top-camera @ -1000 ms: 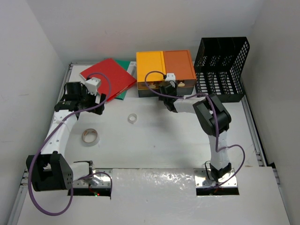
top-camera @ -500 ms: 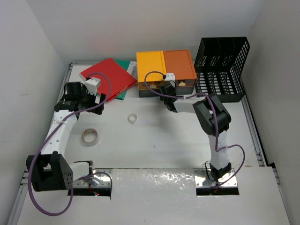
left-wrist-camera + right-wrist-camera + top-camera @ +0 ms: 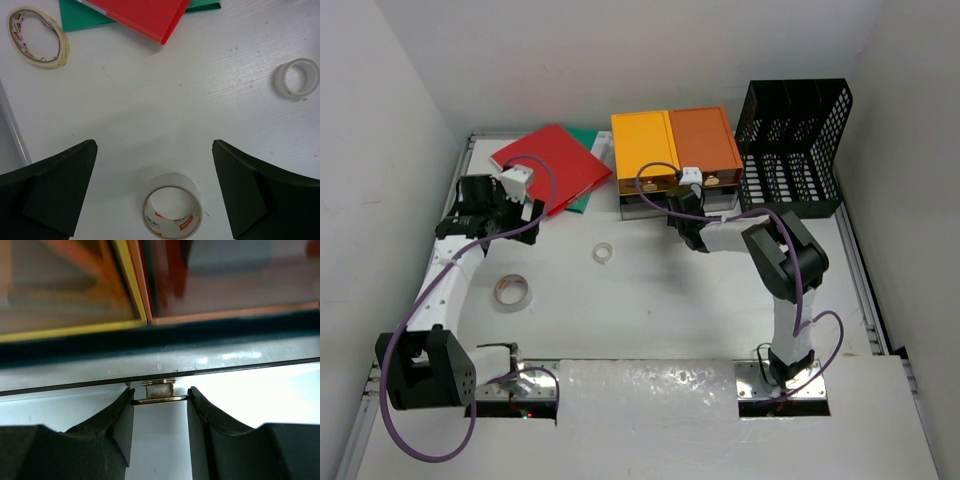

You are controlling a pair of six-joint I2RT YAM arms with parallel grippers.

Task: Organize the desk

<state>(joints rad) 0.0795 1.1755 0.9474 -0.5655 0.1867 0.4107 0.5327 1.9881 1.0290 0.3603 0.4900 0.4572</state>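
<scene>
My right gripper (image 3: pixel 160 398) is clamped on the small brass pull tab (image 3: pixel 159 390) on the grey drawer front (image 3: pixel 240 367) of the yellow-and-orange drawer box (image 3: pixel 675 140). One black finger (image 3: pixel 122 420) presses each end of the tab.

My left gripper (image 3: pixel 154 146) hangs with its jaws wide apart and holds nothing. Below and between them, a clear tape roll with a printed core (image 3: pixel 172 212) lies on the large flat white desk (image 3: pixel 650 310).

A tan tape roll (image 3: pixel 37 37) and a small clear tape ring (image 3: pixel 297 79) lie well apart on the same surface. A red folder (image 3: pixel 140 15) overlaps a green folder (image 3: pixel 80 17) at the far left. The drawer box stands at the desk's far edge, just beside the black mesh file rack (image 3: pixel 795 145).
</scene>
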